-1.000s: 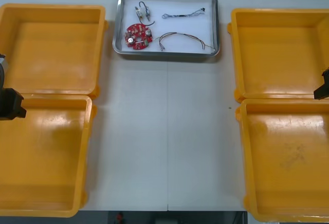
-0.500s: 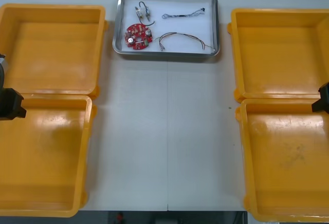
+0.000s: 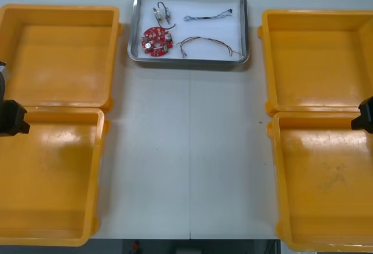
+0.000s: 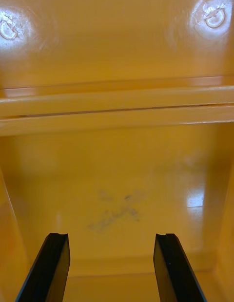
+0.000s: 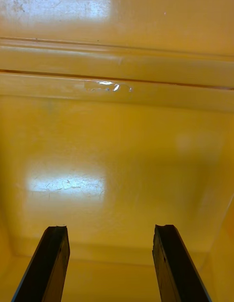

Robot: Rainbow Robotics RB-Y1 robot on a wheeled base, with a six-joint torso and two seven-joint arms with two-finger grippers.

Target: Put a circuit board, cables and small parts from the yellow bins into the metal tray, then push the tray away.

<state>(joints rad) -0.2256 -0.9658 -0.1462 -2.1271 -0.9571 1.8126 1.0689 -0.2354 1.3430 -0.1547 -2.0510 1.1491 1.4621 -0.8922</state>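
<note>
Four yellow bins (image 3: 58, 50) sit in pairs at the sides of the table, and all four look bare inside. The metal tray (image 3: 204, 28) lies at the far edge between the two far bins. It holds a round red circuit board (image 3: 156, 41), small metal parts (image 3: 162, 13) just beyond the board, and two thin cables (image 3: 207, 16) lying one behind the other to the right; their colours are too fine to tell.

From above, the left gripper (image 3: 13, 118) is a black block at the table's left edge, where the two left bins meet. The right gripper (image 3: 364, 116) is placed the same way on the right, and neither shows its fingers there. The wrist cameras show them. The left fingers (image 5: 51, 265) stand wide apart with nothing between them, over a glossy bin floor. The right fingers (image 4: 51, 268) are spread the same and hold nothing, above a scuffed patch (image 4: 117, 212) of floor.

Past the joined rims, the right wrist view catches round moulded marks (image 4: 213, 15) in the next bin; I cannot read them.
</note>
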